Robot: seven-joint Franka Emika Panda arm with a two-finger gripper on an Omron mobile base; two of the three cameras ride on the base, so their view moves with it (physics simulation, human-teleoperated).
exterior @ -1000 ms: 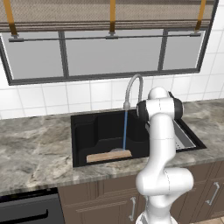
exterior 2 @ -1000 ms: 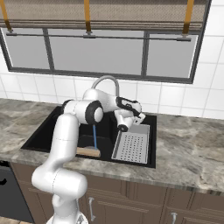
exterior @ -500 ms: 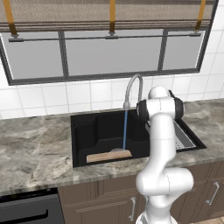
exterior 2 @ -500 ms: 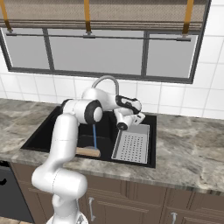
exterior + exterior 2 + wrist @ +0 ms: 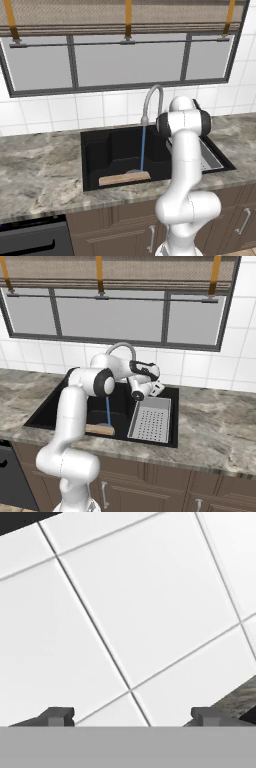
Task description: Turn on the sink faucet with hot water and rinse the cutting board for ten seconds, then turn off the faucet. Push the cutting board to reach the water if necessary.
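Thin blue water (image 5: 142, 148) streams from the silver gooseneck faucet (image 5: 151, 101) onto the tan wooden cutting board (image 5: 124, 178) along the black sink's (image 5: 95, 161) front edge; gripper (image 5: 131, 716) jaws apart, empty; shut-off remains.

A home kitchen, by the look of it. A black sink (image 5: 112, 150) sits in a grey marbled counter (image 5: 40, 170), a gooseneck faucet (image 5: 151, 100) running water (image 5: 142, 148) into it. White tiles (image 5: 90, 107) cover the wall under a wide window (image 5: 125, 62) with a blind (image 5: 120, 12). Brown cabinets (image 5: 150, 488) with handles stand below.
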